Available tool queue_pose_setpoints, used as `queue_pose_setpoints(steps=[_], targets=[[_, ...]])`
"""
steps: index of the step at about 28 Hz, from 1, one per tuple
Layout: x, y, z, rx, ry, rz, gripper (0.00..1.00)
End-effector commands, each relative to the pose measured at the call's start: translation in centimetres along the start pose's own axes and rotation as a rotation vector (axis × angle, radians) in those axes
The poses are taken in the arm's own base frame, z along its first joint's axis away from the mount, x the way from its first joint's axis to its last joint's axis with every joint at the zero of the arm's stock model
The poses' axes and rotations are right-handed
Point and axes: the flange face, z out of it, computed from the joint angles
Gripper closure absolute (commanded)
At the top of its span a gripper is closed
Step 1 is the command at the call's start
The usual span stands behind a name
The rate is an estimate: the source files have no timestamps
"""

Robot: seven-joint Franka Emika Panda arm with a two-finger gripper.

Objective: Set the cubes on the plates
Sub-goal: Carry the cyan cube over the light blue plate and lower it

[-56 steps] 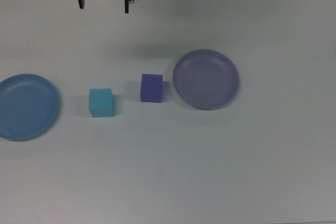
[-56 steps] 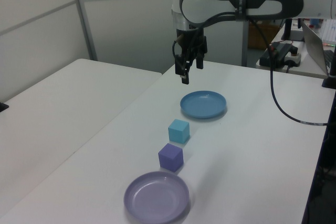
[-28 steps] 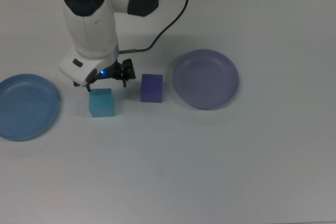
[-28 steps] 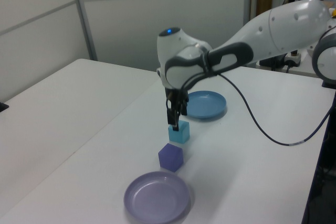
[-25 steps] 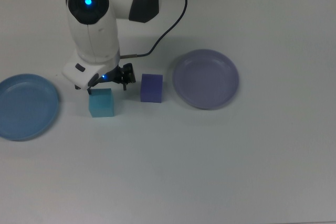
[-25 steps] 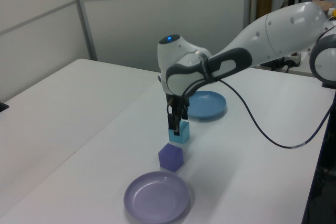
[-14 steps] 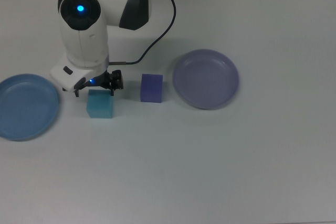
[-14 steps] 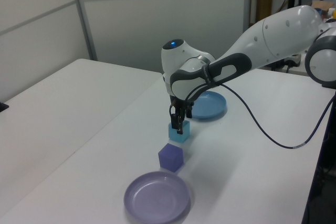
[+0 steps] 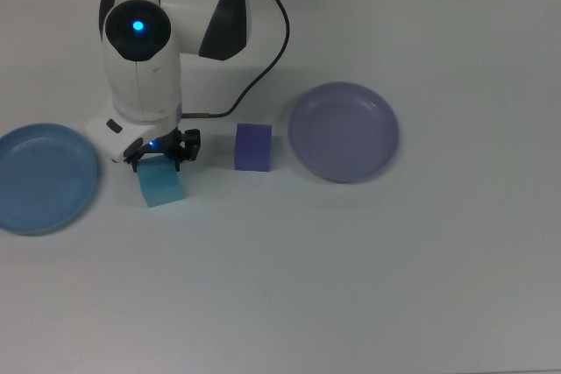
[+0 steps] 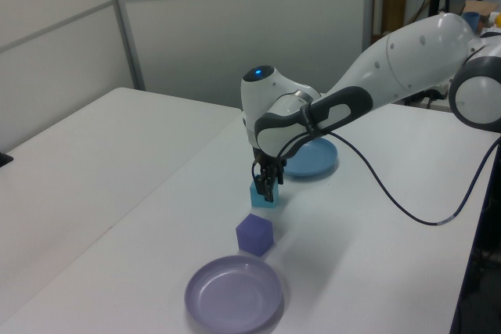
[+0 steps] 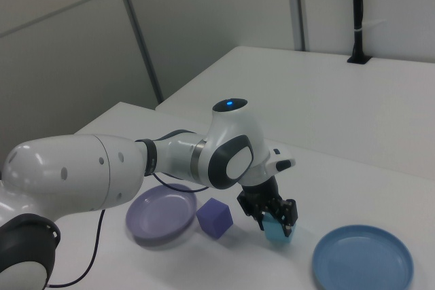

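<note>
Cyan cube [image 9: 161, 185] sits clamped inside the gripper [image 9: 160, 159].

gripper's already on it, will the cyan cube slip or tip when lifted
The cyan cube probably stays rigid: flat faces, sharp edges. Its matte surface suggests decent grip. It already sits skewed under the gripper, so it may twist slightly.

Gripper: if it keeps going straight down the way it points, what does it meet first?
The gripper points down at the cyan cube, which already sits between its fingers, so the cube first, then the table right under it. Contact isn't clear.
</note>
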Motion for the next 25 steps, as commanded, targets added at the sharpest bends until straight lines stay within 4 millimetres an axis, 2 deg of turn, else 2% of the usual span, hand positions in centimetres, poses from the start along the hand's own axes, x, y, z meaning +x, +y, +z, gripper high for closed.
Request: queue_pose_setpoints(steps=[1,3,4,8,9,13,14,16,18,22,25], targets=[[0.2,0.0,0.1,-0.014,0.026,0.032,0.58],[0.5,0.5,-1.4,-0.019,0.047,0.045,0.58],[0.5,1.5,-3.2,-0.023,0.073,0.068,0.58],[-0.4,5.0,-5.9,-0.003,0.11,0.155,0.57],[-1.1,6.4,-6.7,-0.002,0.109,0.185,0.57],[-2.7,10.2,-5.9,-0.027,0.074,0.24,0.55],[-3.4,11.8,-4.8,-0.04,0.056,0.255,0.54],[-3.9,13.3,-2.9,-0.05,0.031,0.266,0.54],[-4.3,14.4,-1.9,-0.057,0.018,0.271,0.54],[-5.6,17.7,-1.1,-0.056,0.026,0.294,0.47],[-5.6,18.4,-1.3,-0.062,0.062,0.305,0.39]])
